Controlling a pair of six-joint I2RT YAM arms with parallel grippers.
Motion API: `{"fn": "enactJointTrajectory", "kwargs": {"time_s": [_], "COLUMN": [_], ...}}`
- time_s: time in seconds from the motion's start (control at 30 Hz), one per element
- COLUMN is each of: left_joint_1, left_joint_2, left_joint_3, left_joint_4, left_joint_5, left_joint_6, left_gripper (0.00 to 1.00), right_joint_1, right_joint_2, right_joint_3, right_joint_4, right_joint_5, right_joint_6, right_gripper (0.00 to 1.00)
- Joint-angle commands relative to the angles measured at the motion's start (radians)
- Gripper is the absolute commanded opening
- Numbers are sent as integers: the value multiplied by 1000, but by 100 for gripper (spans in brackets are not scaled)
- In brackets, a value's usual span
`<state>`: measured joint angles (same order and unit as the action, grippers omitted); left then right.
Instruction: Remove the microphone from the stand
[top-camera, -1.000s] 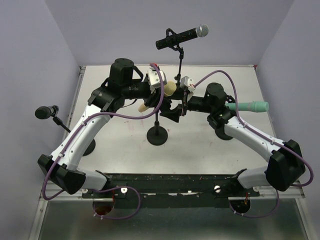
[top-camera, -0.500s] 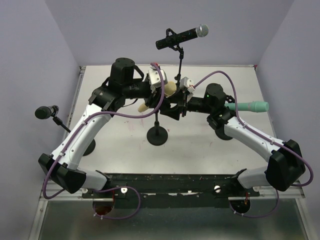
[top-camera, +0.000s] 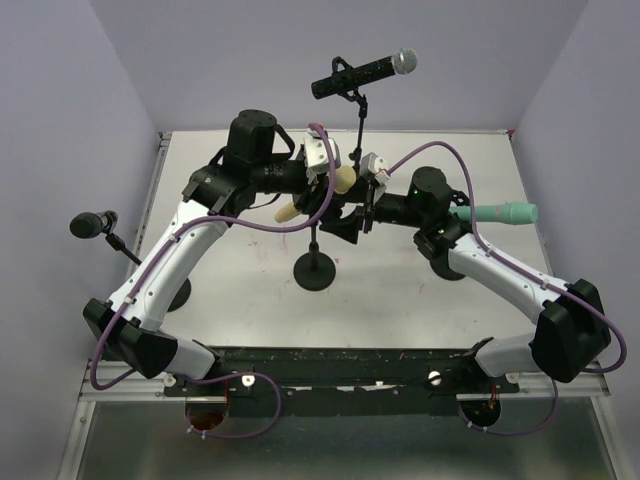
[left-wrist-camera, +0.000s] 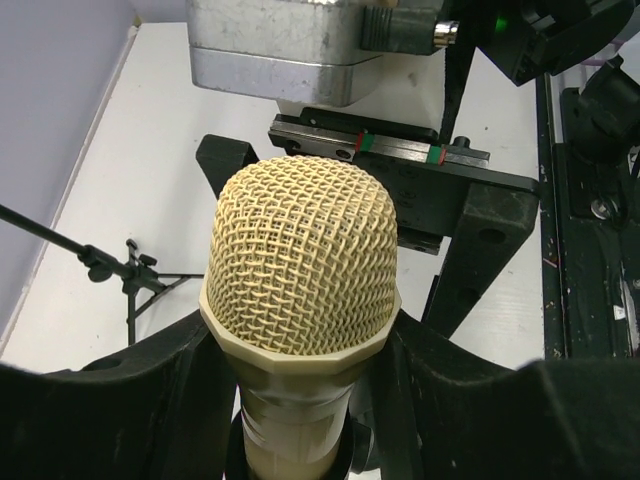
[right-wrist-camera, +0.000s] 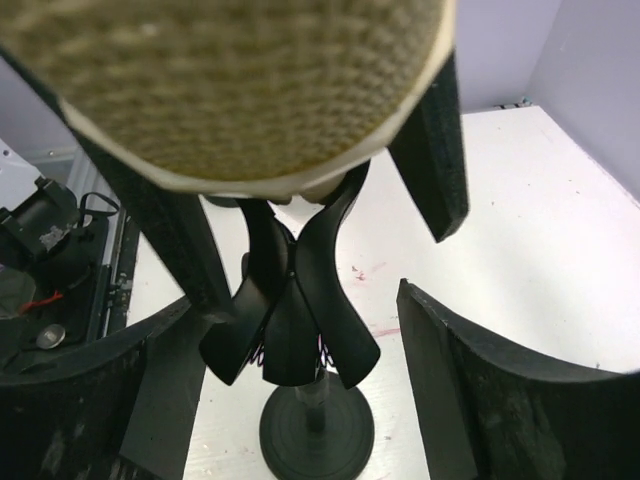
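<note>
Lavender walls, and the white table is carrying several mic stands; the action is happening on the centre stand. There the left gripper is clamping the beige microphone just under its mesh head, fingers pressing in from both sides. Opposite, the right gripper is sitting spread wide, jaws flanking the stand's black clip, not touching it as far as I'm seeing. Over the last second the left arm is re-posing: elbow and forearm are swinging in toward centre and the wrist is shifting a little. The mic head is staying almost where it was, up over the stand pole. The right gripper is holding still by the clip. I'm reading this as set-up for the pull, not the pull itself. I can't tell whether the mic body is seated in the clip, since the head is blocking that view, so I'm judging it not yet free. The next move is probably needing a draw along the mic's axis, and the stand is risking a tip if the clip is gripping hard.
</note>
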<state>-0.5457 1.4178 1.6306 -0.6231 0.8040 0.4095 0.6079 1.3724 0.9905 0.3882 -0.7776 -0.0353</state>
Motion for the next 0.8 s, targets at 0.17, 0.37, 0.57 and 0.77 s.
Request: {"fn": "enactJointTrajectory", "kwargs": {"time_s": [0.17,0.37,0.57,0.77], "left_joint_1": [-14,-14,-11,-10], "left_joint_2": [-31,-39,-52,-51], "left_joint_3": [-15,-23,-20,-5], "left_joint_4": [20,42,85,91], "left_joint_5": [15,-6,-25,-34], "left_joint_6": [-21,-38,-77,-83], "left_gripper": [0,0,0,0], "right_joint_1": [6,6,6,4], "right_joint_2": [4,8,7,-9], "right_joint_3": [0,13,7,0], "right_joint_4": [18,-2,-12,61], "right_joint_5": [3,6,28,40], "right_joint_6": [32,32,74,146], "right_gripper": [83,10,1,89]}}
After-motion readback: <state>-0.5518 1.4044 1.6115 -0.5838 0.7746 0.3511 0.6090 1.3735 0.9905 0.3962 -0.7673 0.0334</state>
